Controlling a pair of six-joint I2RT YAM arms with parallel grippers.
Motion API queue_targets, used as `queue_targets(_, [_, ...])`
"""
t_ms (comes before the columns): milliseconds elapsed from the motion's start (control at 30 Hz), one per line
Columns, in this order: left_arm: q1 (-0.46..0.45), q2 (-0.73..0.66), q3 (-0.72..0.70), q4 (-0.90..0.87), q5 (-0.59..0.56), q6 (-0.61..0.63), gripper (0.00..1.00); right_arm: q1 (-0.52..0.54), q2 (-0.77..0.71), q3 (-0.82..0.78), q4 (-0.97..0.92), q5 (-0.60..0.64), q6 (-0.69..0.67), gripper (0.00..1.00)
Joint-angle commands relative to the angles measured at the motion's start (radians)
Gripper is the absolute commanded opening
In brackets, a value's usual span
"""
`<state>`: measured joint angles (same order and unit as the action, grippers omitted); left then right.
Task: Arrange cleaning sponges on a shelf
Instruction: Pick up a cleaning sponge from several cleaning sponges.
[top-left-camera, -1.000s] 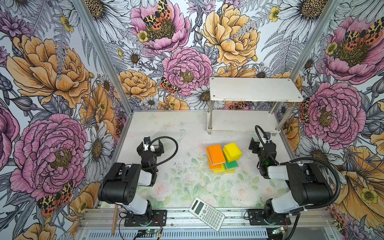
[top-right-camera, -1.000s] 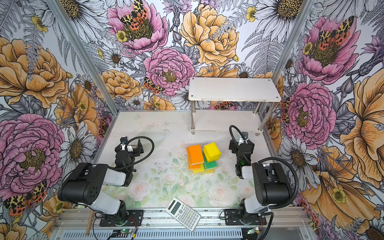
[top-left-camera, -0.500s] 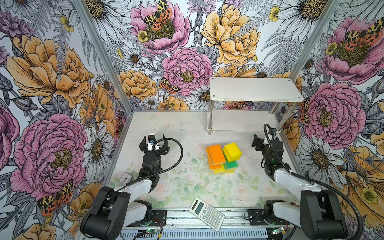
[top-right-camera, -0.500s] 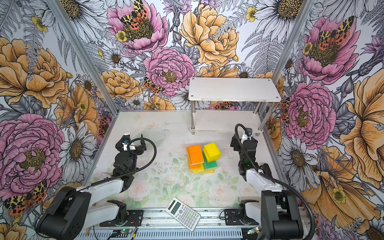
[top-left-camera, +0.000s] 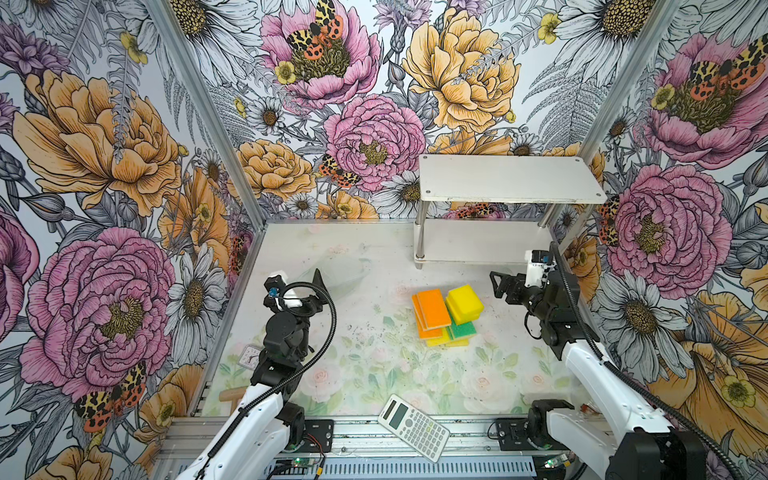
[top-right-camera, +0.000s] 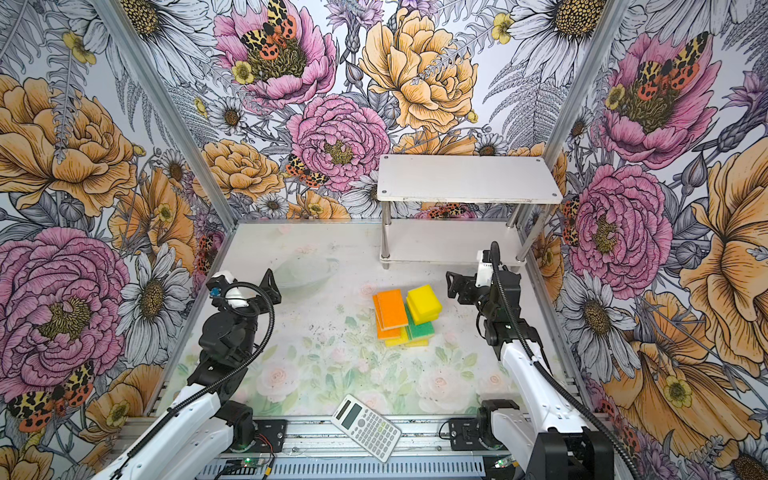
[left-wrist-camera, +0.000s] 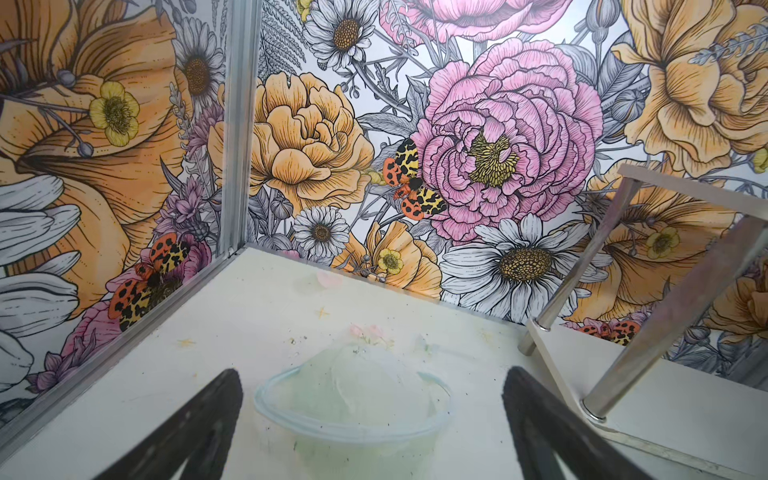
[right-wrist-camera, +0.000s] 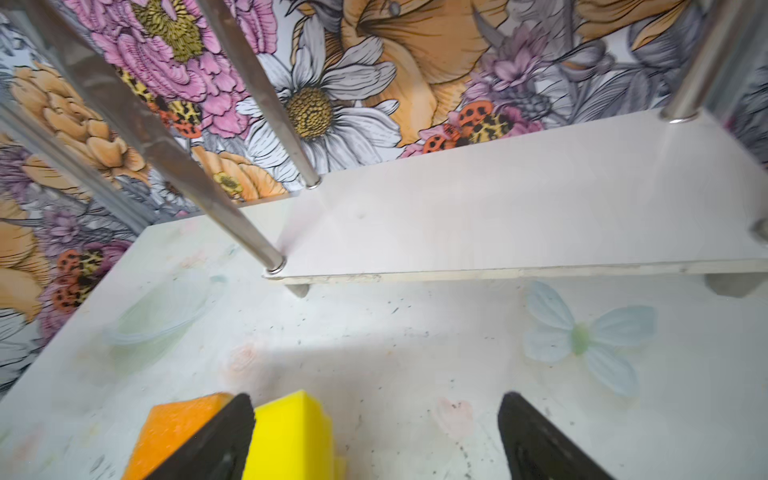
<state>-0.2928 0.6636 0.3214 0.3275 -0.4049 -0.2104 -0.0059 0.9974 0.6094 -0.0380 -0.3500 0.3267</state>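
Table (top-left-camera: 365, 249) with a faded floral print, flowered walls around it. Shelf (top-left-camera: 511, 183) stood at the back right: two white boards on four metal posts, also seen in the other top view (top-right-camera: 469, 178). Left gripper (left-wrist-camera: 372, 382) hovered over the table's left side, jaws spread wide with nothing between them, well apart from the sponges. Right gripper (right-wrist-camera: 374, 401) was near the shelf's front right post, jaws also spread wide and gripping nothing; one finger (right-wrist-camera: 216, 440) showed in front of the pile in the right wrist view, contact unclear. Cleaning sponges (top-left-camera: 446, 316) lay piled on the table in front of the shelf, apart from it: orange on top at the left, yellow on top at the right, a green-topped one and yellow ones lower down. White calculator (top-left-camera: 413, 422) lay tilted across the front rail.
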Motion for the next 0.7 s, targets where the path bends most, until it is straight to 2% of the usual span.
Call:
queue_targets(0, [-0.007, -0.008, 0.055, -0.172, 0.059, -0.114, 0.99, 0.006, 0.04, 0.071, -0.08, -0.216, 0.075, 0.95])
queue_targets(100, [-0.009, 0.022, 0.088, -0.234, 0.1, -0.183, 0.99, 0.011, 0.087, 0.113, -0.123, -0.272, 0.085, 0.95])
queue_targets(200, [-0.012, 0.075, 0.114, -0.261, 0.145, -0.245, 0.99, 0.025, 0.087, 0.117, -0.131, -0.273, 0.068, 0.95])
queue_targets(333, [-0.026, 0.158, 0.148, -0.278, 0.189, -0.299, 0.99, 0.042, 0.05, 0.101, -0.145, -0.237, 0.042, 0.96])
queue_targets(533, [-0.042, 0.262, 0.266, -0.386, 0.351, -0.439, 0.99, 0.098, 0.048, 0.114, -0.216, -0.15, 0.007, 0.95])
queue_targets(667, [-0.076, 0.295, 0.296, -0.419, 0.357, -0.485, 0.99, 0.141, 0.073, 0.123, -0.246, -0.111, -0.011, 0.95])
